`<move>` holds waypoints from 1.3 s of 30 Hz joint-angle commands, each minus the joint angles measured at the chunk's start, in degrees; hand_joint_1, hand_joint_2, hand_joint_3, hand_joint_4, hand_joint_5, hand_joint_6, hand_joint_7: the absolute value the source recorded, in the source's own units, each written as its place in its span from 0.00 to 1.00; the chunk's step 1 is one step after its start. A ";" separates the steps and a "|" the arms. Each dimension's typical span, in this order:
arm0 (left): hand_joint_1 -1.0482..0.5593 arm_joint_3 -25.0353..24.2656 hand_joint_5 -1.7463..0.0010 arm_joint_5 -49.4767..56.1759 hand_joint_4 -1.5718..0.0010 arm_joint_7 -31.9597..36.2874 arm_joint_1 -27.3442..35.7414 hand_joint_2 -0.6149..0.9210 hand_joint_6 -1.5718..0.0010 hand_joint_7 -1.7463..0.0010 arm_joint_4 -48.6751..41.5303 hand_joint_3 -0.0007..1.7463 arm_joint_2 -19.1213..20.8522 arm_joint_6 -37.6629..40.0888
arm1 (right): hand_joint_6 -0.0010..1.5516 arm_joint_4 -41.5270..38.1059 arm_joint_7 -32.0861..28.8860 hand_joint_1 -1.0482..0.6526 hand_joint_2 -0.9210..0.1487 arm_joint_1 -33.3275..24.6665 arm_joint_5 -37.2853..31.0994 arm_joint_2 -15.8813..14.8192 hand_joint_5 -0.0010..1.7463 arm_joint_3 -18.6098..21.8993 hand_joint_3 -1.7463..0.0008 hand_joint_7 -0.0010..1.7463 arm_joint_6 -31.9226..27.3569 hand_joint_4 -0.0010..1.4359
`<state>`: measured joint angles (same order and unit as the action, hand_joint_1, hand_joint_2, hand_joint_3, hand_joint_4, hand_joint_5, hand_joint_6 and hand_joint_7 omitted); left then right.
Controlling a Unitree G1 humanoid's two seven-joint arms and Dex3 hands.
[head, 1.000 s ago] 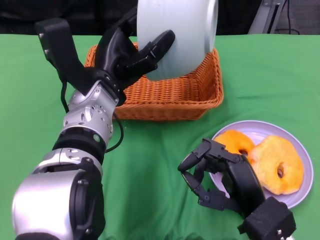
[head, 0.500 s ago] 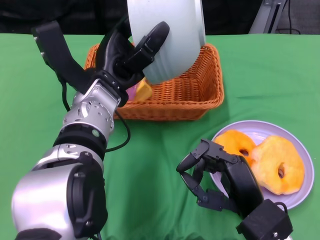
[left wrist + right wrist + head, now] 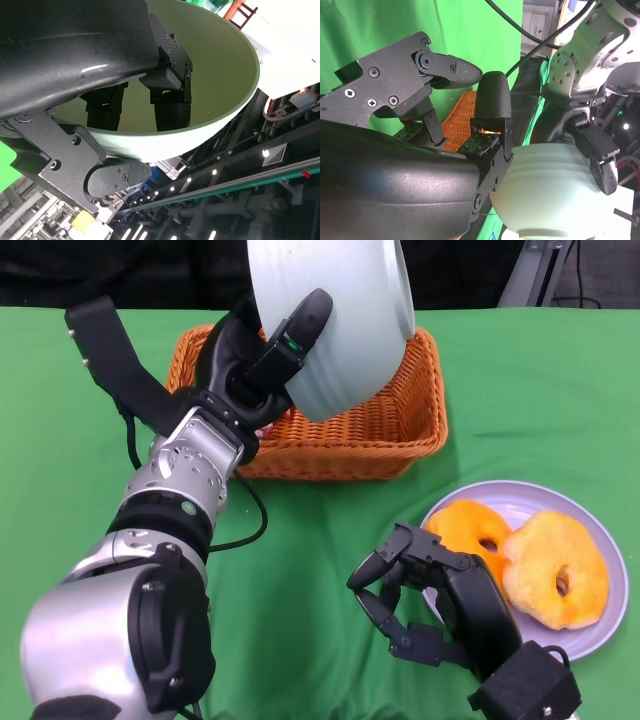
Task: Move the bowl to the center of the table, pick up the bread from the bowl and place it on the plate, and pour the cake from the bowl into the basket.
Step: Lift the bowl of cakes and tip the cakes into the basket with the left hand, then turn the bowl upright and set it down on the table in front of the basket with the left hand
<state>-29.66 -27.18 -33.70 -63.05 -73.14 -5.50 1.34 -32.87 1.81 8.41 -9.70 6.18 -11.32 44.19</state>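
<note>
My left hand (image 3: pixel 262 352) grips the rim of the pale green bowl (image 3: pixel 335 315) and holds it tipped on its side above the orange wicker basket (image 3: pixel 345 430). In the left wrist view the bowl's inside (image 3: pixel 200 70) shows nothing in it, with fingers (image 3: pixel 167 97) hooked over the rim. The cake is hidden from sight in the basket. Two golden ring-shaped breads (image 3: pixel 555 570) lie on the lilac plate (image 3: pixel 590 640) at the right. My right hand (image 3: pixel 440 595) hovers beside the plate's near-left edge, fingers curled and holding nothing. The right wrist view shows the bowl (image 3: pixel 555 190) from outside.
A green cloth (image 3: pixel 330 530) covers the table. A black strap and cable (image 3: pixel 110 350) run along my left forearm. Dark room clutter lies beyond the table's far edge.
The bowl has swung left and begun to tip back upright over the basket. Pink and yellow cake showed in the basket half a second ago and is now hidden behind my left hand. The right hand has barely shifted.
</note>
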 commanded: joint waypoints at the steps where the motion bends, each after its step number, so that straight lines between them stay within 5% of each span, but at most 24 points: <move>1: 0.58 -1.47 0.00 -1.91 0.55 -0.59 -3.59 0.85 0.54 0.12 -0.17 0.60 0.19 2.06 | 0.45 -0.21 0.10 0.43 0.26 0.22 0.96 0.23 1.00 0.05 0.61 0.76 0.56 0.55; 13: 0.56 -9.96 0.00 -11.06 0.55 2.47 -5.35 0.72 0.58 0.02 -0.82 0.74 0.99 14.51 | 0.44 -0.99 -0.02 0.43 0.25 0.51 0.26 -0.28 1.00 -0.14 0.60 0.75 1.25 0.54; 24: 0.55 -13.56 0.00 -14.35 0.56 5.55 -5.33 0.80 0.62 0.00 -0.93 0.60 1.07 16.92 | 0.45 -0.65 -0.30 0.42 0.25 0.02 0.11 -0.16 1.00 -0.17 0.61 0.75 0.94 0.54; 39: 0.55 -13.58 0.00 -14.71 0.57 5.36 -5.36 0.86 0.63 0.00 -0.61 0.52 0.95 17.60 | 0.46 -1.12 -1.54 0.41 0.24 0.38 -0.94 -0.13 1.00 -0.27 0.61 0.75 1.27 0.55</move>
<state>-43.59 -41.96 -28.72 -66.79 -73.84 -5.22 19.41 -33.58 0.88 8.57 -10.41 6.23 -11.82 44.55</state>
